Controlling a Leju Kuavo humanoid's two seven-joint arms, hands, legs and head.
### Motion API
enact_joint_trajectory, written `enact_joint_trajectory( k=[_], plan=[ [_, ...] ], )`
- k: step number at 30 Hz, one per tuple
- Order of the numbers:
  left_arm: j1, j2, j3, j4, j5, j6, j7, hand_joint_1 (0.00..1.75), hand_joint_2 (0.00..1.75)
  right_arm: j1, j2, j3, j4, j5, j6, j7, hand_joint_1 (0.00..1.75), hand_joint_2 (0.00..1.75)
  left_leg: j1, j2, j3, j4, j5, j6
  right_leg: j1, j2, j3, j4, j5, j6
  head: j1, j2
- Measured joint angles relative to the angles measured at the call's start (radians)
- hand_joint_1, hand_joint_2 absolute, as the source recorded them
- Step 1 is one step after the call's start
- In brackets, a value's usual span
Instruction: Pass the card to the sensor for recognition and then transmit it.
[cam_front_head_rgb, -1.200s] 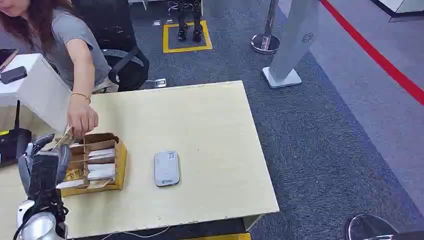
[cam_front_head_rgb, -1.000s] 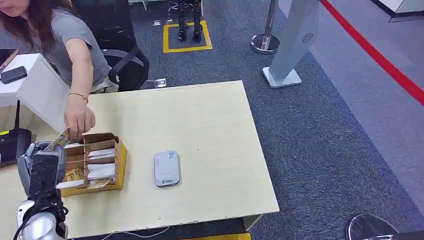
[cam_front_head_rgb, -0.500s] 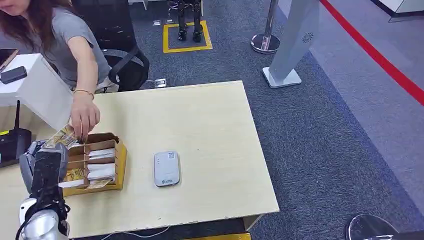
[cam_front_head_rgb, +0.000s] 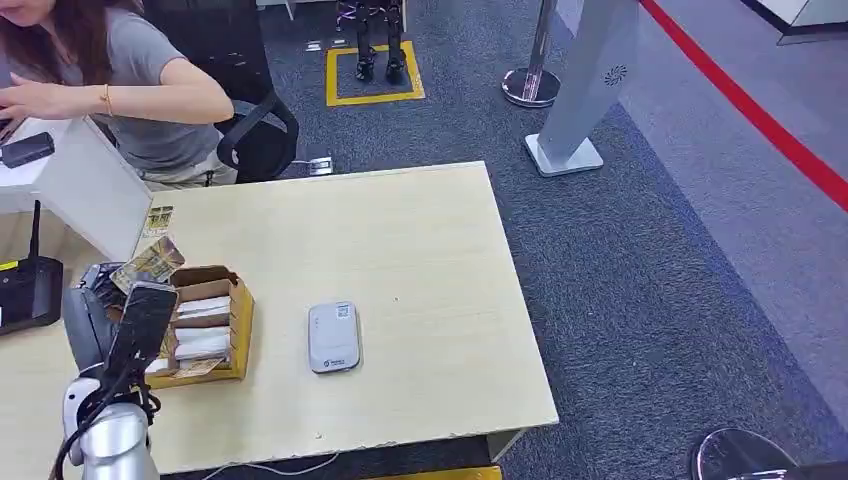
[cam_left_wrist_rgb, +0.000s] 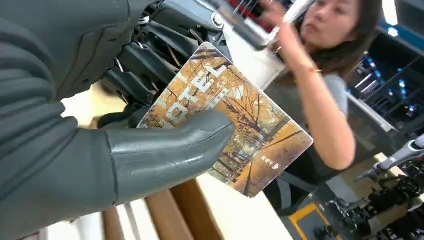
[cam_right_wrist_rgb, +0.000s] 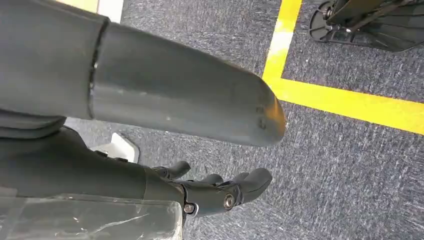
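A: Left hand (cam_front_head_rgb: 125, 305) state?
B: Holding one card (cam_left_wrist_rgb: 227, 117). The thumb presses across its printed face and the darker fingers (cam_left_wrist_rgb: 150, 65) back it from behind. The card carries an autumn-tree print with "HOTEL" lettering.

A: Where is the card relative to the bench (cam_front_head_rgb: 400, 240)?
B: Raised above the bench's left part, just over the far end of the cardboard box (cam_front_head_rgb: 205, 325). It is tilted, not lying flat.

A: Counts?
B: One card in the hand, one grey sensor (cam_front_head_rgb: 333, 337) flat on the bench right of the box, one box with white and patterned cards stacked in its compartments. One person (cam_front_head_rgb: 120, 70) sits beyond the bench's far left corner.

A: Right hand (cam_right_wrist_rgb: 215, 192)?
B: Holds nothing, fingers loosely curled but apart, hanging over grey carpet with a yellow line.

A: Left arm pose?
B: Forearm rising from the lower left, hand above the box.
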Motion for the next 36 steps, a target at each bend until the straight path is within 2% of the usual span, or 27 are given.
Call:
enact_joint_trajectory(
  k=[5, 8, 13, 17, 23, 27, 29, 32, 36],
  plan=[
    [-0.022, -0.001, -0.082, -0.004, -0.208, 0.068, 0.024, 1.75, 1.75, 0.000, 0.001, 0.000, 0.000, 0.004, 0.000, -0.002, 0.00, 0.00, 0.000, 0.000, 0.000, 0.000, 0.000, 0.000, 0.000, 0.000, 0.000, 0.000, 0.000, 0.000, 0.000, 0.000],
    [-0.036, 0.000, -0.138, -0.004, -0.391, 0.127, 0.052, 1.75, 1.75, 0.000, 0.004, 0.000, 0.000, 0.008, 0.000, -0.003, 0.00, 0.00, 0.000, 0.000, 0.000, 0.000, 0.000, 0.000, 0.000, 0.000, 0.000, 0.000, 0.000, 0.000, 0.000, 0.000],
    [-0.051, 0.007, -0.237, 0.004, -0.607, 0.160, 0.099, 1.75, 1.75, -0.001, 0.008, 0.000, 0.000, 0.011, 0.000, -0.004, 0.00, 0.00, 0.000, 0.000, 0.000, 0.000, 0.000, 0.000, 0.000, 0.000, 0.000, 0.000, 0.000, 0.000, 0.000, 0.000],
    [-0.055, 0.017, -0.313, 0.038, -0.715, 0.194, 0.133, 1.75, 1.75, -0.001, 0.012, 0.001, 0.000, 0.013, 0.000, -0.003, 0.00, 0.00, 0.000, 0.000, 0.000, 0.000, 0.000, 0.000, 0.000, 0.000, 0.000, 0.000, 0.000, 0.000, 0.000, 0.000],
    [-0.071, 0.048, -0.409, 0.129, -0.824, 0.235, 0.208, 1.75, 1.75, -0.002, 0.017, 0.001, 0.000, 0.013, 0.003, -0.002, 0.00, 0.00, 0.000, 0.000, 0.000, 0.000, 0.000, 0.000, 0.000, 0.000, 0.000, 0.000, 0.000, 0.000, 0.000, 0.000],
    [-0.104, 0.111, -0.516, 0.210, -0.832, 0.239, 0.324, 1.75, 1.75, -0.002, 0.019, 0.001, 0.000, 0.015, 0.003, -0.004, 0.00, 0.00, 0.000, 0.000, 0.000, 0.000, 0.000, 0.000, 0.000, 0.000, 0.000, 0.000, 0.000, 0.000, 0.000, 0.000],
    [-0.119, 0.141, -0.575, 0.247, -0.833, 0.245, 0.364, 1.75, 1.75, -0.003, 0.019, 0.001, 0.000, 0.015, 0.003, -0.005, 0.00, 0.00, 0.000, 0.000, 0.000, 0.000, 0.000, 0.000, 0.000, 0.000, 0.000, 0.000, 0.000, 0.000, 0.000, 0.000],
    [-0.129, 0.166, -0.632, 0.287, -0.834, 0.252, 0.380, 1.75, 1.75, -0.004, 0.019, 0.001, 0.000, 0.015, 0.003, -0.007, 0.00, 0.00, 0.000, 0.000, 0.000, 0.000, 0.000, 0.000, 0.000, 0.000, 0.000, 0.000, 0.000, 0.000, 0.000, 0.000],
    [-0.137, 0.186, -0.666, 0.317, -0.835, 0.254, 0.382, 1.75, 1.75, -0.004, 0.019, 0.001, 0.000, 0.015, 0.003, -0.008, 0.00, 0.00, 0.000, 0.000, 0.000, 0.000, 0.000, 0.000, 0.000, 0.000, 0.000, 0.000, 0.000, 0.000, 0.000, 0.000]
  ],
)
